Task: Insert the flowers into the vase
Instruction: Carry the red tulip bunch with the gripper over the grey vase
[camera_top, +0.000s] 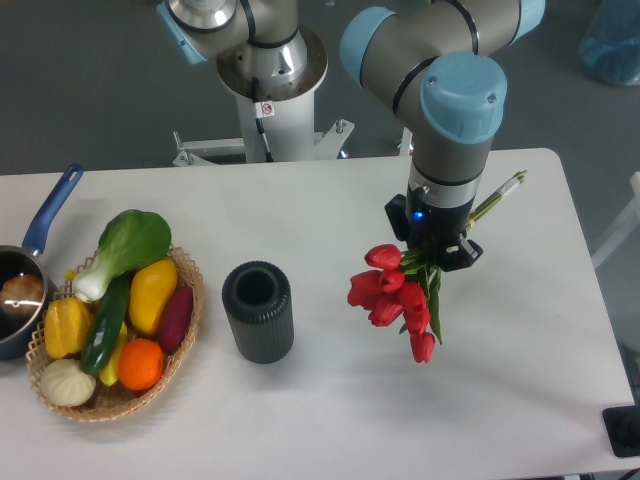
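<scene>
The flowers are a bunch of red tulips with green stems, hanging to the right of the table's middle. Their stems run up and right past my gripper, the stem ends sticking out beyond it. My gripper is shut on the stems just above the blooms and holds the bunch tilted, blooms down and to the left. The vase is a dark ribbed cylinder standing upright with its round mouth open, well left of the flowers and apart from them.
A wicker basket with fruits and a green leafy vegetable sits at the left. A blue-handled pot stands at the far left edge. The arm's base is at the table's back.
</scene>
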